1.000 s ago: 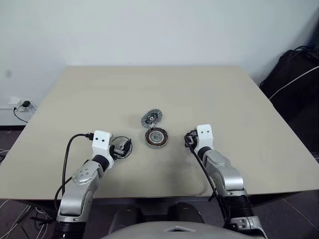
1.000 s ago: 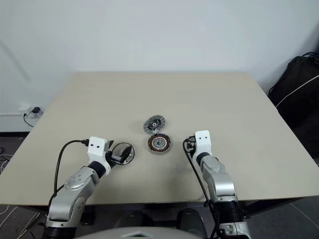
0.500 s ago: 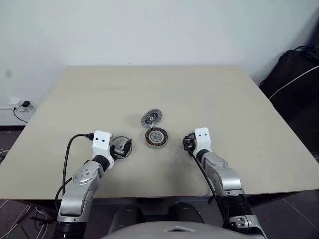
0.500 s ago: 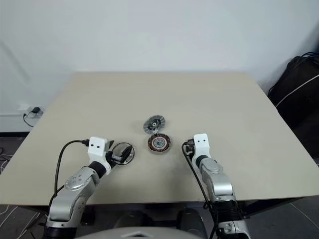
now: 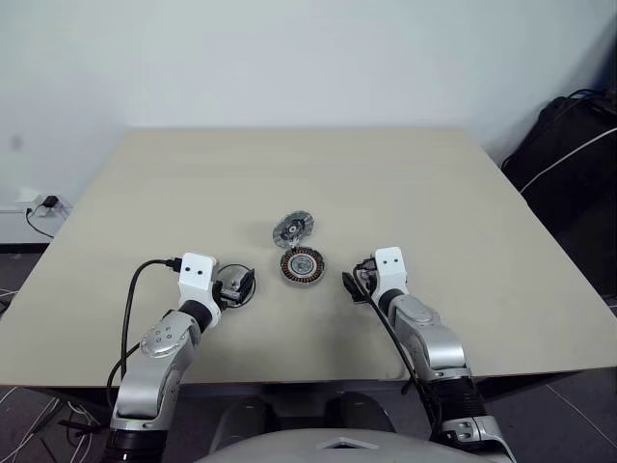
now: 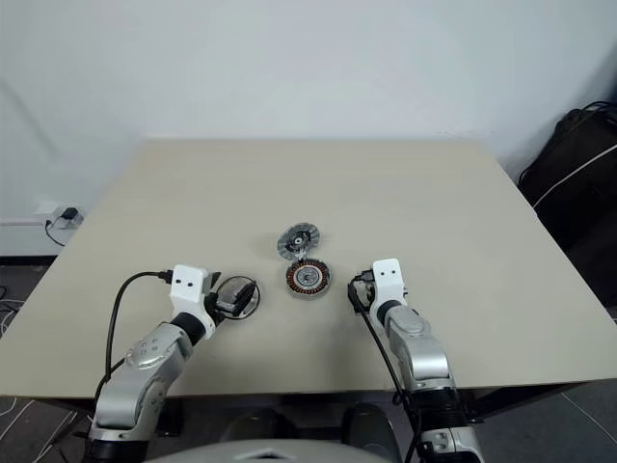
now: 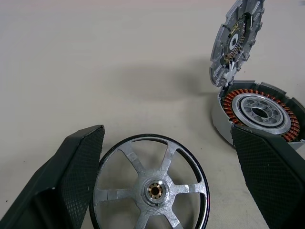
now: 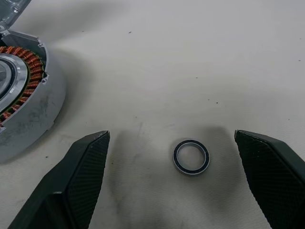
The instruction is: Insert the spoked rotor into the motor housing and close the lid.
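Note:
The spoked rotor (image 7: 150, 188), a flat silver wheel with a dark rim, lies on the table between the fingers of my open left gripper (image 7: 164, 138). To its right stands the motor housing (image 5: 303, 265), showing copper windings around a silver centre. The lid (image 5: 292, 229) stands tilted up at the housing's far edge, its inner face toward me. My right gripper (image 8: 171, 138) is open just right of the housing, low over the table. A small dark metal ring (image 8: 190, 156) lies flat between its fingers, touching neither.
The beige table (image 5: 405, 183) stretches wide beyond the parts. A black bag (image 5: 569, 164) with a white cable stands past the table's right edge. A wall socket with cables (image 5: 40, 204) sits on the left. A black cable (image 5: 130, 309) loops off my left wrist.
My right gripper's fingers have spread from partly closed to wide open, and the hand sits slightly nearer the housing. The left arm and the parts have not moved.

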